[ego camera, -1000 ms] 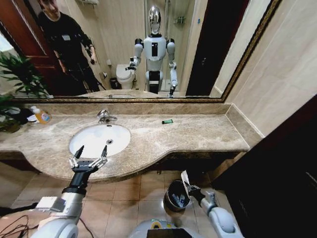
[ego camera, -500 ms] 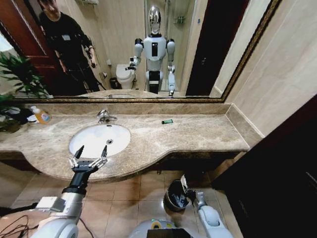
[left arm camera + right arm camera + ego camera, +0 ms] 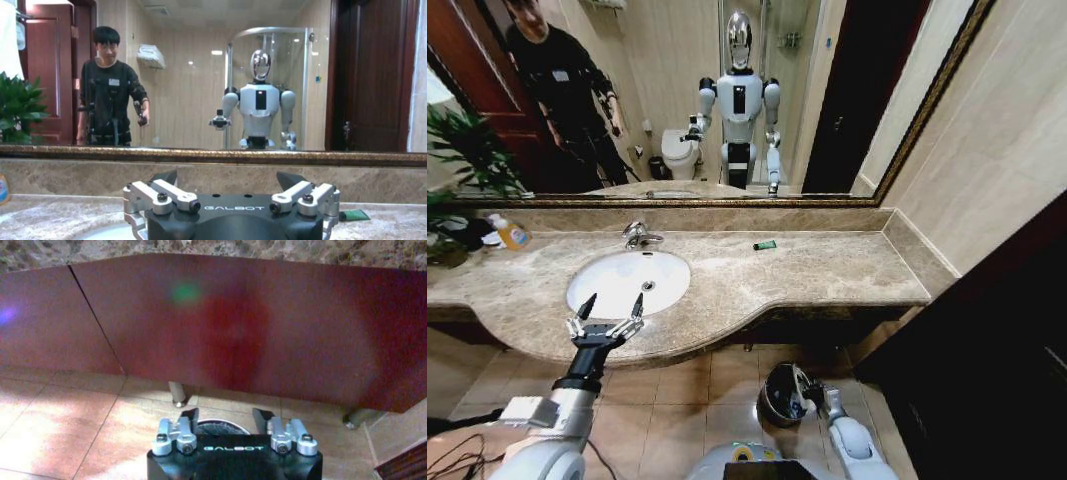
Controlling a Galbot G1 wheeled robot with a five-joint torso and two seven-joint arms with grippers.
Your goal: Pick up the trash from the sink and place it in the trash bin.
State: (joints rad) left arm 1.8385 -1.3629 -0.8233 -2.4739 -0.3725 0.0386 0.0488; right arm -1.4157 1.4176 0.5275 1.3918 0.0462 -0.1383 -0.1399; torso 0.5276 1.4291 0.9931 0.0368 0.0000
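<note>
In the head view the left arm rose from the lower left corner of the frame toward the left of centre, its wrist straight and the left gripper (image 3: 610, 309) pointing up with both dark-tipped jaws spread wide apart. The right arm sat low at the bottom, right of centre, forearm angled up and leftward. The right gripper (image 3: 226, 416) had its jaws parted with nothing between them.

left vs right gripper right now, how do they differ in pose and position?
The left gripper is held up well above the counter over the front rim of the sink; the right gripper is low, at the trash bin on the floor. The left fingers spread wide; the right fingers stand closer together, though also apart. Both are empty.
</note>
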